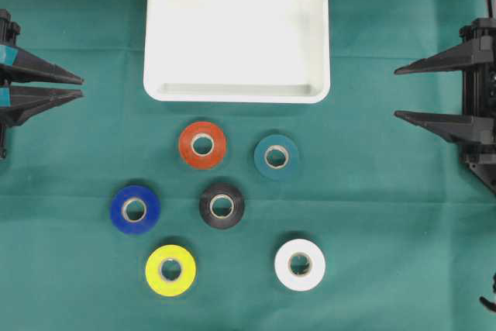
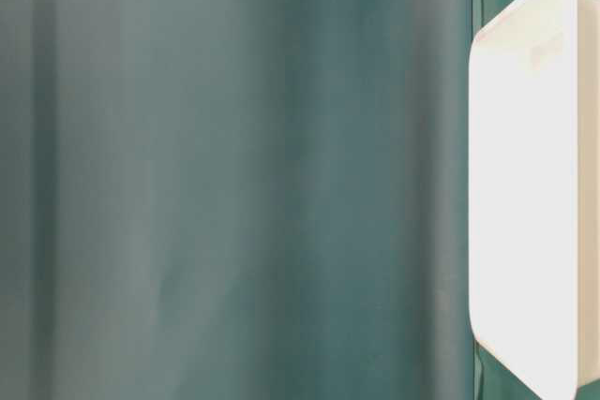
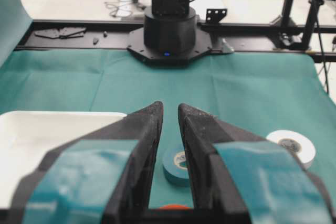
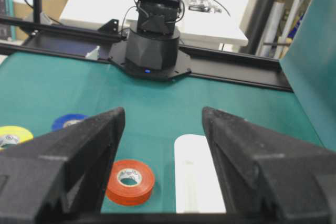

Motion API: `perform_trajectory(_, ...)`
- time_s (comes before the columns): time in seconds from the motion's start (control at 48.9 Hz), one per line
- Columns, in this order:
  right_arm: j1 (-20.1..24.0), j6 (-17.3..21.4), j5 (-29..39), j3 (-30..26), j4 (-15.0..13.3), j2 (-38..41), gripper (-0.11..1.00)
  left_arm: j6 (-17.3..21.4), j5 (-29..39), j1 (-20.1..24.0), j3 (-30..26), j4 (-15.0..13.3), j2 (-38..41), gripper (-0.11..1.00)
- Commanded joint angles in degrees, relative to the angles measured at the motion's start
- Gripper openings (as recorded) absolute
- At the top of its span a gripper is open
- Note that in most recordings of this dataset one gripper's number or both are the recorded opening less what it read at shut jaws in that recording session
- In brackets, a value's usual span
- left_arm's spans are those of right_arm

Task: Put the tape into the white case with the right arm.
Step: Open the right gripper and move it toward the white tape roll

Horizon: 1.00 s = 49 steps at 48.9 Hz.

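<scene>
The white case (image 1: 236,87) lies empty at the back centre of the green cloth. Several tape rolls lie flat in front of it: orange (image 1: 203,145), teal (image 1: 277,156), blue (image 1: 135,209), black (image 1: 222,205), yellow (image 1: 170,270) and white (image 1: 299,264). My right gripper (image 1: 397,93) hovers at the right edge, open and holding nothing, apart from every roll. Its wrist view looks between the fingers at the orange tape (image 4: 130,181) and the case's end (image 4: 197,177). My left gripper (image 1: 81,86) hovers at the left edge, jaws nearly together around nothing, with the teal tape (image 3: 176,163) beyond its tips.
Each wrist view shows the opposite arm's black base (image 3: 169,30) (image 4: 152,45) on a black rail at the table's far edge. The table-level view shows only green cloth and the case (image 2: 525,185) along its right side.
</scene>
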Motion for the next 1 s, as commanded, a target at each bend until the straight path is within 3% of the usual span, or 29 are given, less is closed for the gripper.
perform_trajectory(0.0,-0.3,0.8,-0.4,-1.1,0.3,0.4,0.24,0.5,-1.8,0.2,-1.1,-1.1,0.0,0.24)
perform_trajectory(0.041,-0.4,0.8,-0.4,-1.1,0.3,0.4,0.22,0.4,-2.1,0.2,-1.1,-1.1,-0.1,0.22)
perform_trajectory(0.143,-0.4,0.9,-0.4,-0.7,0.3,0.4,0.02,0.5,-2.3,0.2,-0.8,-1.1,-0.1,0.03)
perform_trajectory(0.266,-0.4,0.8,-0.4,0.4,0.1,0.4,-0.09,0.4,-2.1,0.1,0.5,-1.1,-0.1,0.00)
perform_trajectory(0.49,-0.4,0.9,0.4,5.3,0.0,-0.2,-0.10,-0.2,-0.9,-0.5,4.6,-1.1,-1.8,0.00)
perform_trajectory(0.674,-0.4,1.4,6.2,8.4,0.0,-1.2,-0.10,0.2,6.2,-2.8,8.3,-1.1,-6.4,0.00)
perform_trajectory(0.981,-0.4,7.6,8.3,12.5,-1.0,-2.1,-0.10,-0.9,18.2,-2.9,13.4,-1.2,-17.4,0.00)
